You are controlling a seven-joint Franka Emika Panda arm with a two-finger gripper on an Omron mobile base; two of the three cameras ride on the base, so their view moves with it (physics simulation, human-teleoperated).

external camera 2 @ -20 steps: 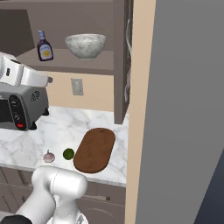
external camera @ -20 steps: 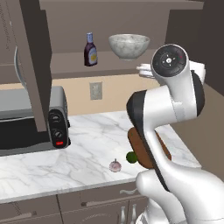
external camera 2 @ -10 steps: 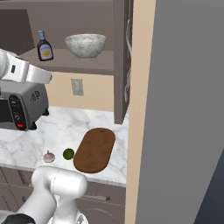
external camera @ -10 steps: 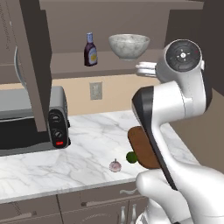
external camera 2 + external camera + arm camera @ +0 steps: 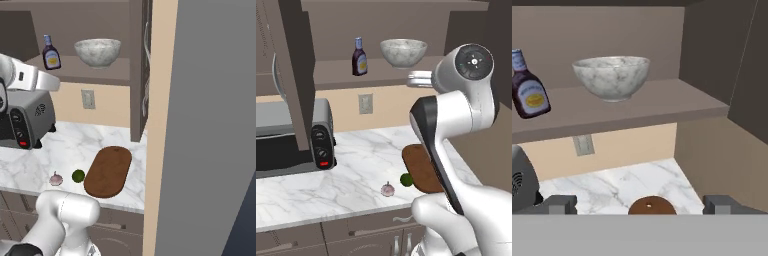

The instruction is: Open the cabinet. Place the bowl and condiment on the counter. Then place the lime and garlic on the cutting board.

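You face an open cabinet [image 5: 301, 75]; on its shelf [image 5: 637, 107] the condiment [image 5: 359, 57] stands left of the bowl [image 5: 403, 52]. Below, on the counter [image 5: 356, 160], the garlic [image 5: 387, 189] lies left of the lime [image 5: 406, 179], which touches the cutting board [image 5: 108, 171]. A toaster oven [image 5: 291, 137] sits far left.

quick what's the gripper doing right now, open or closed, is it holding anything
Gripper: open, jaws spread wide, holding nothing. It faces the bowl on the cabinet shelf.
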